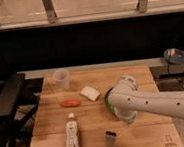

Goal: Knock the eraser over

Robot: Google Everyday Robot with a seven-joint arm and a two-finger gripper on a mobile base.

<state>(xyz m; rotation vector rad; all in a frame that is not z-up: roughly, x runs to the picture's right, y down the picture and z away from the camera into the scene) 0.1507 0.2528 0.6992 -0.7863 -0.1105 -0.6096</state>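
The eraser (110, 138) is a small dark grey block standing upright near the front edge of the wooden table (48, 139). My white arm reaches in from the right, and its rounded end covers most of the green bowl (107, 102). The gripper (127, 119) is at the lower tip of that arm end. It hangs a short way above and to the right of the eraser, apart from it. Its fingers are hidden by the arm's body.
A white labelled bottle (71, 134) lies left of the eraser. A red-orange oblong item (70, 103), a pale flat slab (90, 93) and a clear cup (61, 79) sit further back. A blue-grey round object (175, 55) is off the table at right.
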